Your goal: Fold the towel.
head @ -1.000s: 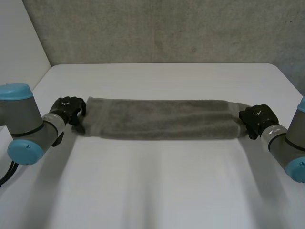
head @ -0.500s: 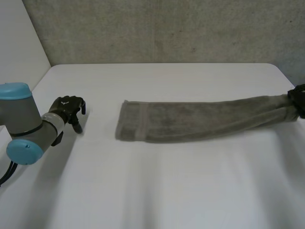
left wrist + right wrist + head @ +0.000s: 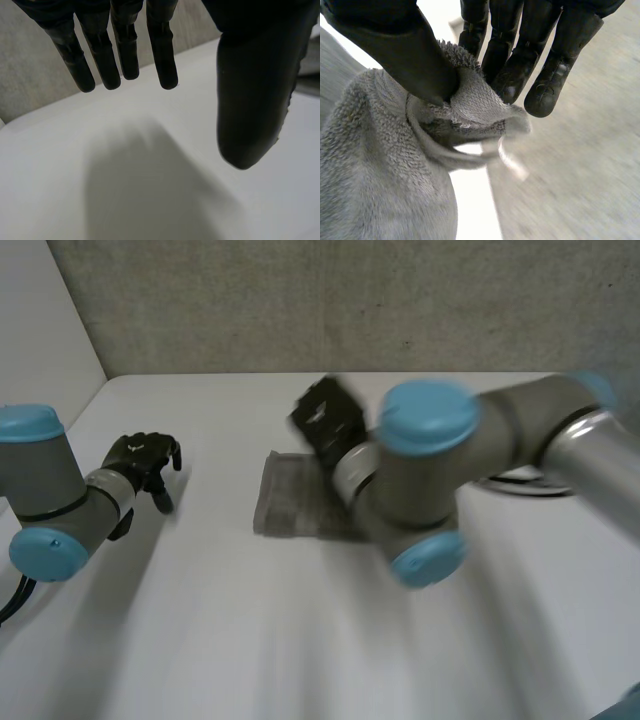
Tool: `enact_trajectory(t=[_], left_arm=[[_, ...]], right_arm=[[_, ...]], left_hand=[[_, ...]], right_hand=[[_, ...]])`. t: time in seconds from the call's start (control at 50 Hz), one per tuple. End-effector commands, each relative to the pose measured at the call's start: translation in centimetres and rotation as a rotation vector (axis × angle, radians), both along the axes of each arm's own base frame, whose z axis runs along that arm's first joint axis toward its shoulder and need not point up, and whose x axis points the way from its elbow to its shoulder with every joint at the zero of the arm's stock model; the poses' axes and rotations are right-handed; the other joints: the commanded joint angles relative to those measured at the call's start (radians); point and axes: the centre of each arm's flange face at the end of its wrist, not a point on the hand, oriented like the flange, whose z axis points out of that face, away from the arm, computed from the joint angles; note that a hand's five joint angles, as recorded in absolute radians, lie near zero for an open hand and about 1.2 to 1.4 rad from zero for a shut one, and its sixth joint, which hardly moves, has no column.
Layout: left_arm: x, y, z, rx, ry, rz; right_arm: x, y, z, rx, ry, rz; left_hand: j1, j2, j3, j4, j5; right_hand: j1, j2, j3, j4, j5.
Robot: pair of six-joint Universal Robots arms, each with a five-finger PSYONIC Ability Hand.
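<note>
Swung in from 3 o'clock, the right hand [image 3: 325, 422] pinches the grey towel [image 3: 290, 500] by one end, seemingly over its other end at centre: halving nearly done, release left. At 9 o'clock the left hand [image 3: 146, 460] is straight-fingered, empty.

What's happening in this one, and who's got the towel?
The robot's right hand pinches one end of the grey terry towel between thumb and fingers. Its arm reaches across the white table, so the hand sits above the towel's other, flat end. The left hand is open and off the towel, over bare table beside it. The held end is not yet released.
</note>
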Motion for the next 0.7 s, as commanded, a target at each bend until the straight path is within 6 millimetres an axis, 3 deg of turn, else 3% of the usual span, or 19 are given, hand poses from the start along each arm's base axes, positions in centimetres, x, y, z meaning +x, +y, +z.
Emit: enact_trajectory(t=[0.02, 0.14, 0.18, 0.2, 0.24, 0.32, 0.36, 0.4, 0.42, 0.5, 0.58, 0.7], left_arm=[[-0.7, 0.6, 3.3, -0.045, 0.083, -0.006], [-0.8, 1.3, 5.0, -0.075, 0.109, -0.013], [-1.8, 1.9, 6.0, -0.095, 0.125, -0.037], [-1.8, 1.9, 6.0, -0.095, 0.125, -0.037], [-3.5, 2.9, 6.6, -0.107, 0.139, -0.082], [-5.4, 4.2, 6.9, -0.105, 0.157, -0.133], [-6.4, 5.1, 7.1, -0.101, 0.168, -0.162], [-8.3, 6.9, 7.0, -0.083, 0.186, -0.216], [-8.3, 6.9, 7.0, -0.083, 0.186, -0.217], [-10.6, 9.1, 5.7, -0.046, 0.186, -0.285], [-11.5, 9.3, 4.1, -0.030, 0.170, -0.304], [-12.4, 7.9, 1.9, -0.040, 0.171, -0.299]], right_arm=[[2.1, 1.7, -2.8, 0.035, 0.022, 0.043], [0.9, 0.7, 0.0, 0.050, -0.046, -0.002], [-1.2, -0.6, 2.0, 0.107, -0.099, -0.054], [-1.2, -0.6, 2.0, 0.108, -0.099, -0.054], [-3.6, -1.3, 3.4, 0.180, -0.136, -0.100], [-6.0, -1.5, 4.0, 0.252, -0.156, -0.128], [-8.5, -1.6, 3.4, 0.317, -0.144, -0.152], [-9.7, -1.5, 2.5, 0.355, -0.131, -0.168], [-9.7, -1.5, 2.5, 0.356, -0.131, -0.169], [-12.1, -1.1, -0.4, 0.420, -0.108, -0.200], [-13.7, -0.8, -3.0, 0.434, -0.107, -0.231], [-14.9, -1.1, -4.7, 0.431, -0.117, -0.261]], left_hand=[[-0.037, -0.053, -0.054, -0.052, -0.016], [-0.034, -0.050, -0.051, -0.049, -0.013], [-0.037, -0.053, -0.054, -0.052, -0.016], [-0.037, -0.053, -0.054, -0.052, -0.016], [-0.034, -0.050, -0.051, -0.049, -0.013], [-0.037, -0.053, -0.054, -0.052, -0.016], [-0.037, -0.053, -0.054, -0.052, -0.016], [-0.040, -0.056, -0.057, -0.055, -0.018], [-0.040, -0.056, -0.057, -0.055, -0.018], [-0.040, -0.056, -0.057, -0.055, -0.018], [-0.037, -0.053, -0.054, -0.052, -0.016], [-0.031, -0.047, -0.048, -0.046, -0.010]], right_hand=[[-0.966, -0.984, -1.000, -1.002, -0.975], [-1.064, -1.082, -1.098, -1.100, -1.073], [-1.064, -1.082, -1.098, -1.100, -1.073], [-1.064, -1.082, -1.098, -1.100, -1.073], [-1.064, -1.082, -1.098, -1.100, -1.073], [-1.064, -1.082, -1.098, -1.100, -1.073], [-1.064, -1.082, -1.098, -1.100, -1.073], [-1.064, -1.082, -1.098, -1.100, -1.073], [-1.064, -1.082, -1.098, -1.100, -1.073], [-1.064, -1.082, -1.098, -1.100, -1.073], [-1.049, -1.067, -1.083, -1.085, -1.058], [-0.934, -0.952, -0.968, -0.970, -0.943]])
